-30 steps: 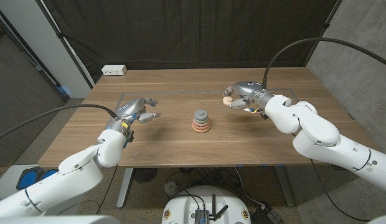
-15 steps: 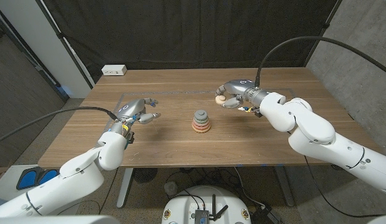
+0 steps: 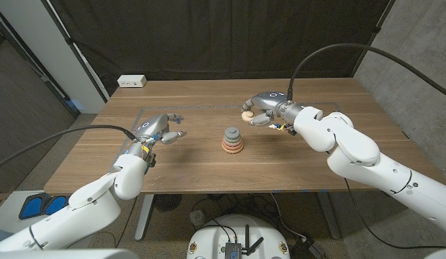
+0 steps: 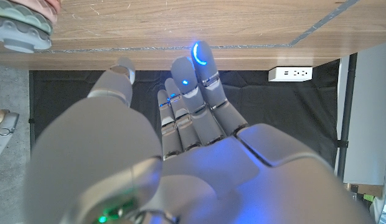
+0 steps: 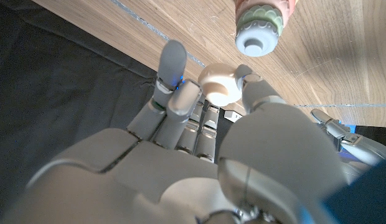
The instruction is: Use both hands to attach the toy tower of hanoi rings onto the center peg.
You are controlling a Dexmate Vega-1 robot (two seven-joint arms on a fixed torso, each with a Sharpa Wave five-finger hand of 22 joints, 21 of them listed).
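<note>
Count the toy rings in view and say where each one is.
At least 5: one cream ring held in the right hand, and roughly four stacked on the center peg. The stack's layers blur together, so more may be hidden.

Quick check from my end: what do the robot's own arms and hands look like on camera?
Both arms have glossy white rounded shells with black cables looping off them. The left hand and right hand are grey metallic with segmented fingers; blue lights glow on the left fingertips, and a green light shows near its wrist.

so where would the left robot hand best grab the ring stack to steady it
Probably the wide bottom ring of the ring stack, from the stack's left side, where the left robot hand waits open. The stack tapers upward, and the right robot hand carries the cream ring above.
</note>
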